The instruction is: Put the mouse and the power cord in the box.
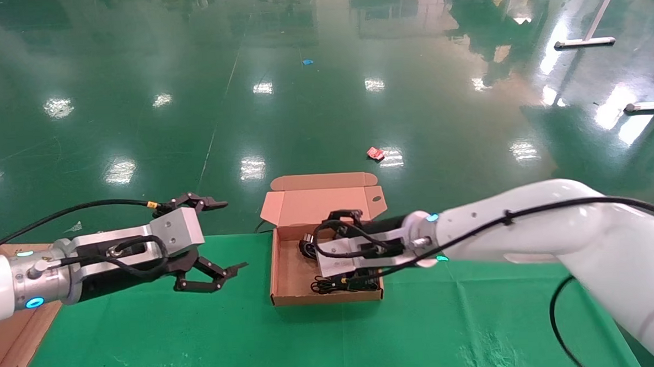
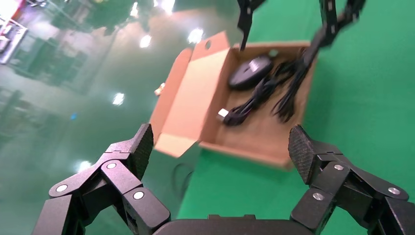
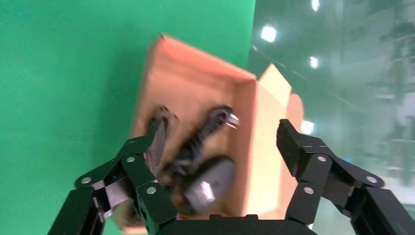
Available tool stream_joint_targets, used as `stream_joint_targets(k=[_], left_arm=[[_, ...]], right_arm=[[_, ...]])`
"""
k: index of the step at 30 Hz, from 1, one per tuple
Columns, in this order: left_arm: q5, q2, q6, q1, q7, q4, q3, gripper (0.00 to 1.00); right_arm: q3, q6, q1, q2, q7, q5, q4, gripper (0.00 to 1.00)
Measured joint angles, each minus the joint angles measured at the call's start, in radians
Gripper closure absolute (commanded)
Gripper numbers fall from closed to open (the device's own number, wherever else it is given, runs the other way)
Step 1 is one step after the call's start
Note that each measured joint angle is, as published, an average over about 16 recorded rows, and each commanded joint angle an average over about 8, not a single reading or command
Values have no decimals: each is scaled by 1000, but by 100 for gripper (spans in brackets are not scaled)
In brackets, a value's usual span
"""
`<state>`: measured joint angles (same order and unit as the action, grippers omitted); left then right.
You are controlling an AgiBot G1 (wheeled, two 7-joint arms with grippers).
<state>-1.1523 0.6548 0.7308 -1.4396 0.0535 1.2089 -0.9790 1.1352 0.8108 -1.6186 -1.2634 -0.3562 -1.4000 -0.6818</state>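
Your left gripper [image 1: 219,238] hung over the green bench [image 1: 146,335], left of the box [image 1: 287,273] and well apart from it, with its fingers [image 2: 134,147] spread wide and nothing between them. Open bench lay between that gripper and the box's left wall, and more of it ran toward you in front of the box.

The box sat near the bench's far edge with its lid [image 1: 322,197] standing open at the back, out beyond that edge and over the green floor [image 1: 322,84]. Inside it, the mouse [image 2: 249,71] lay toward the far end, and the power cord [image 2: 288,98] sprawled beside it across the bottom, its plug [image 2: 223,113] near the lid side wall.

Your right gripper [image 3: 218,142] reached in from the right and hovered over the box's interior, above the mouse [image 3: 210,183] and cord. Its fingers [image 3: 293,142] were apart, gripping nothing. The right arm [image 1: 527,224] crossed over the box's right wall, and bare bench lay beneath and in front of it.
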Motion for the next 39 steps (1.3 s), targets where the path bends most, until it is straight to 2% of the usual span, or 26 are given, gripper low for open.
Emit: stream_joint_targets(k=[39], left_arm=[[332,-34,603,288,-190,59,551,0]], right_arm=[[-647,517,411,493,411,506,-455,0]])
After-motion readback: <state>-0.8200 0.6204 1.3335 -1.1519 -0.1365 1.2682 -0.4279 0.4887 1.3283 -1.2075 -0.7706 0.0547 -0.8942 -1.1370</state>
